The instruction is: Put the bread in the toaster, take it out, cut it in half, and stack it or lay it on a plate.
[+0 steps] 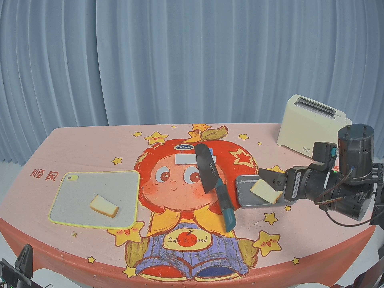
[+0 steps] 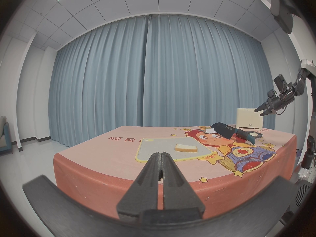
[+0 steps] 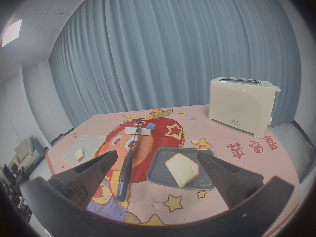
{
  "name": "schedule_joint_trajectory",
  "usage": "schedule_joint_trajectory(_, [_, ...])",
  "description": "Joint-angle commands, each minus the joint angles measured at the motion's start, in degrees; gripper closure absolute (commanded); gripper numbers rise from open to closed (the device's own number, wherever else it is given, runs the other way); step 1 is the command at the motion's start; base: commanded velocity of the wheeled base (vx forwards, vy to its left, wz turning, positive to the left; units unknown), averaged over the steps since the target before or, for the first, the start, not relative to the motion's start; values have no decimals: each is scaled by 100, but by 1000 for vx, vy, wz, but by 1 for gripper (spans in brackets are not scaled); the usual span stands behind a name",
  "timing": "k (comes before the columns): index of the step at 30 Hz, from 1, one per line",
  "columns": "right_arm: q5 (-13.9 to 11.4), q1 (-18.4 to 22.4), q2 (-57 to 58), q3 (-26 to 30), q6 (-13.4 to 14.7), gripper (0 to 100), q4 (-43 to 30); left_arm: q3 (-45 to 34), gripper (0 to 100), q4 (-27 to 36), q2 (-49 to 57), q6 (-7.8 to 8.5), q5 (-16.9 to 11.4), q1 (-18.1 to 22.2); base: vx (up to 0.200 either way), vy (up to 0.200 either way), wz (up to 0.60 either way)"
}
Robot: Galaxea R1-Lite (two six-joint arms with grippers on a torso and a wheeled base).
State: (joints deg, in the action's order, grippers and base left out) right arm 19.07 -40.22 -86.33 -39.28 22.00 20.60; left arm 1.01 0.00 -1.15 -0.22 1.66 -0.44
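Watching the right arm, I see it bent in from the table's right side, its gripper spread wide and empty, hovering above the flat grey rectangular plate. A pale wedge of bread lies on that plate. The left gripper is clenched on nothing, off the table's near left edge. A second slab of bread rests on the grey cutting board with its yellow rim. A dark-bladed knife with a teal handle lies mid-table. The boxy cream toaster stands at the far right.
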Motion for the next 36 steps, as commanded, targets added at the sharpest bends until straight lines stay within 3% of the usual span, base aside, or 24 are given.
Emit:
schedule_joint_trajectory(1, [1,-144,152,78,-30,0,5,-101,100,0,0,-4,1,0,0,0,0])
schedule_joint_trajectory(7, [1,-373,231,131,-73,0,5,-101,100,0,0,-4,1,0,0,0,0])
schedule_joint_trajectory(36, [1,-637,257,333,-240,0,5,-101,100,0,-8,13,1,0,0,200,0])
